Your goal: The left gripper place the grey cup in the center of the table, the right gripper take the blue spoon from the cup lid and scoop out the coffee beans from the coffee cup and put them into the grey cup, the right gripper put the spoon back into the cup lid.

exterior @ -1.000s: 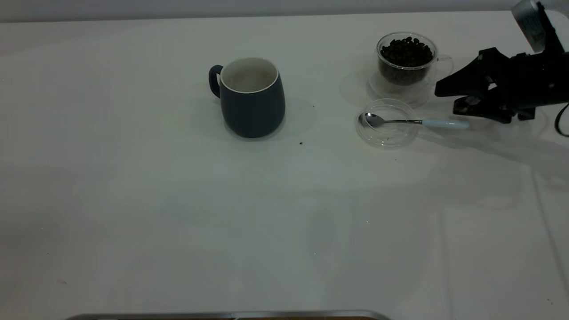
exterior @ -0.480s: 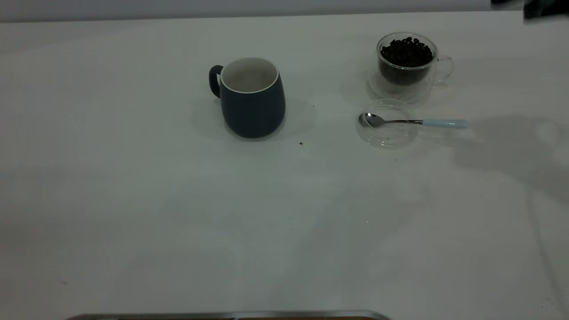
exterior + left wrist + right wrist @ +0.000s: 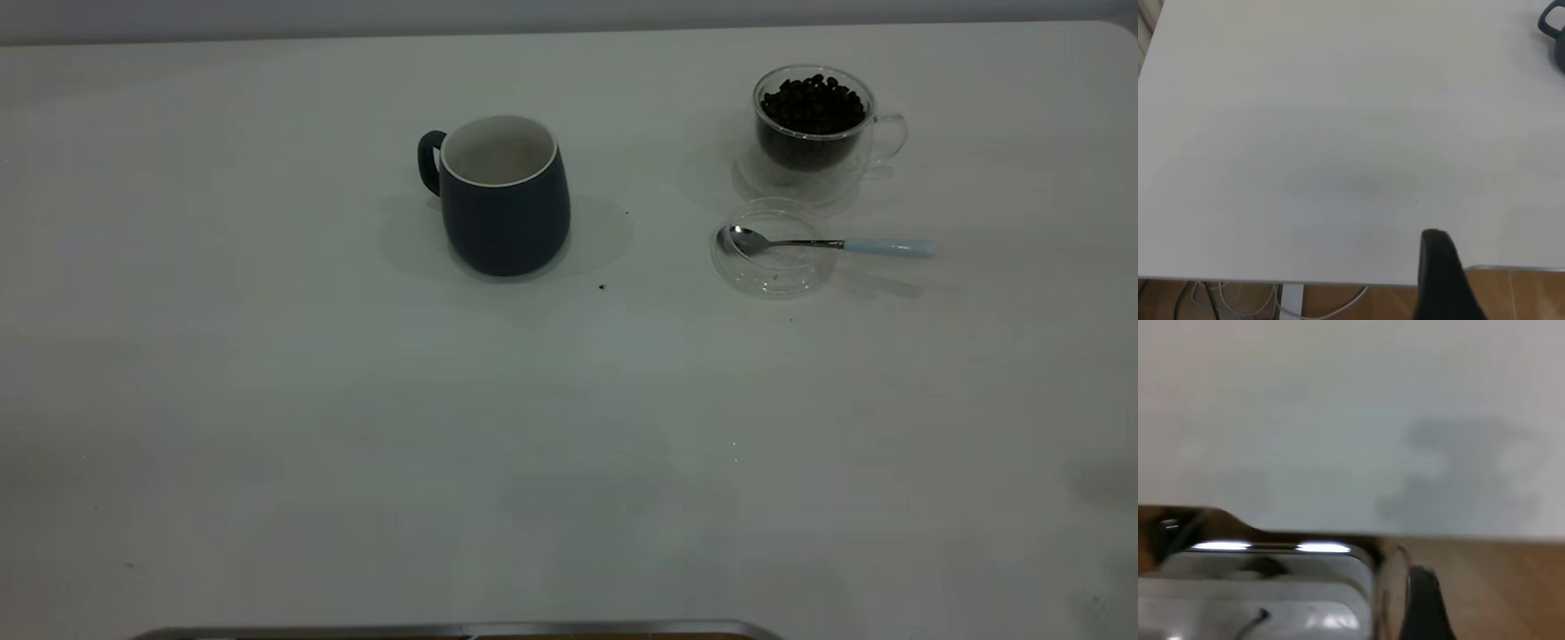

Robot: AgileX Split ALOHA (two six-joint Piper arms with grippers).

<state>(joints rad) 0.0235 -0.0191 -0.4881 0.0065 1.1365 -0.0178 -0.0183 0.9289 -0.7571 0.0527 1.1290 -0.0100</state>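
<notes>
A white table (image 3: pixel 356 427) fills the exterior view, with neither arm showing in it. The grey cup (image 3: pixel 504 194) stands upright near the table's middle, handle toward the left side. Well to its right sits the glass coffee cup (image 3: pixel 813 124), filled with coffee beans (image 3: pixel 813 102). Just in front of it lies the clear cup lid (image 3: pixel 773 247), and the blue spoon (image 3: pixel 831 243) rests with its bowl in the lid and its pale handle pointing right. 1 dark finger (image 3: pixel 1441 277) of the left gripper shows in its wrist view above the table edge, and 1 finger (image 3: pixel 1425 603) of the right gripper in its own; whether either's jaws are open cannot be told.
</notes>
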